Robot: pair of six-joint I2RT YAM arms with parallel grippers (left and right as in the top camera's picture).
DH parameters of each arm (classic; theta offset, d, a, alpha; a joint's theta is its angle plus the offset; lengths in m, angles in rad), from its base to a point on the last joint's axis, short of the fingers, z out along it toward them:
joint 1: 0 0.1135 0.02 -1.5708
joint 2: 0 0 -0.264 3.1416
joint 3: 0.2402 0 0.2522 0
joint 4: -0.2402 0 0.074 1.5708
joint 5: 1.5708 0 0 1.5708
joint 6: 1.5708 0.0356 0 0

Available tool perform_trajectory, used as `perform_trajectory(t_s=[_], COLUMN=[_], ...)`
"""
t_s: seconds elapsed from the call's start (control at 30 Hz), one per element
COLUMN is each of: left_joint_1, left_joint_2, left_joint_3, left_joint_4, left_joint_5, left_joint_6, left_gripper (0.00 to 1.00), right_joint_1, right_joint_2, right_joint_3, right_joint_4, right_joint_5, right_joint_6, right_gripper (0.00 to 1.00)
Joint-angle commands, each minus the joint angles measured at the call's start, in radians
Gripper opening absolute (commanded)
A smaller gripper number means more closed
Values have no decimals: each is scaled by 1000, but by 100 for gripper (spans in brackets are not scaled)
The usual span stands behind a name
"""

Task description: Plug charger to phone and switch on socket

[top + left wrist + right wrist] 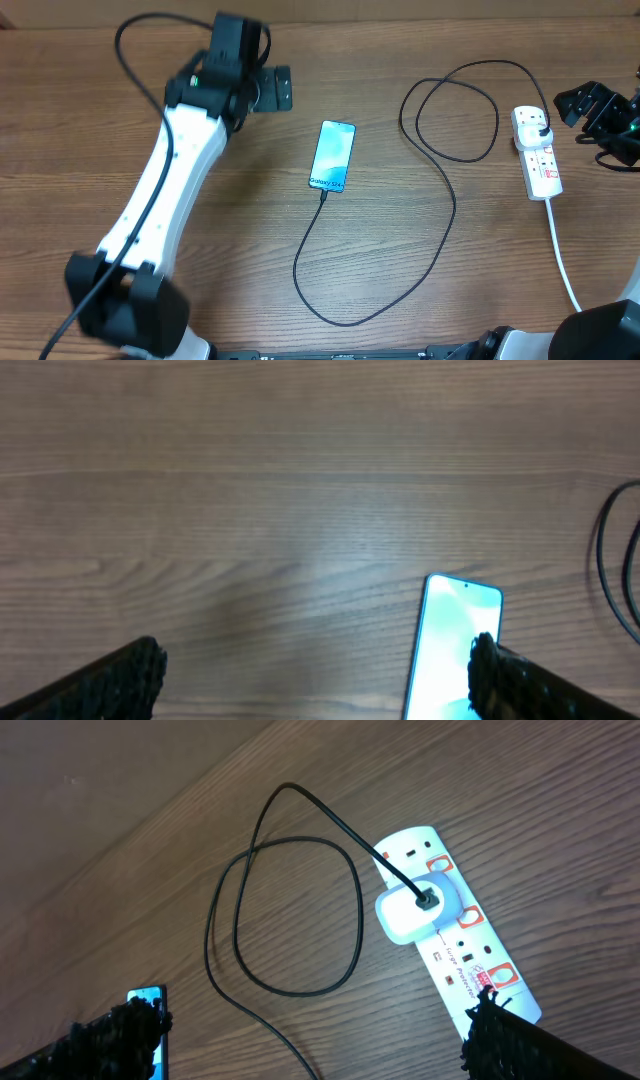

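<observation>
Both are standing wide open, holding nothing: the left claw (pixel 320 695) is hovering beside the phone (pixel 333 156), its screen reading "Galaxy"; the right claw (pixel 310 1045) is hanging over the socket (pixel 450 935), the charger (pixel 440 250) looping across the counter (pixel 380 40) between them

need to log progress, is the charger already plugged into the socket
Yes, in the right wrist view the charger has its white adapter seated in the socket, with the black cable running out of it.
</observation>
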Motion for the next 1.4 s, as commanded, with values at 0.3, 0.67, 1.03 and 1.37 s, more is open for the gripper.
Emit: perform_trajectory(t_s=[0.3,0.67,1.03,1.37], left_joint_1=[-5,71,137,175], left_joint_2=[-551,-908,-1184,-1409], left_joint_3=[-693,-1114,-1409,-1601], left_joint_4=[603,922,1062,1081], left_joint_5=[-67,-73,-71,-63], left_joint_6=[15,15,11,-35], left_gripper=[100,100,100,100], right_joint_1=[-5,-5,-5,-5], right_joint_2=[-1,-1,-1,-1], right_joint_3=[-3,-3,-3,-3], right_joint_4=[5,5,5,5], right_joint_5=[10,10,11,11], right_joint_6=[3,3,3,3], right_gripper=[100,100,100,100])
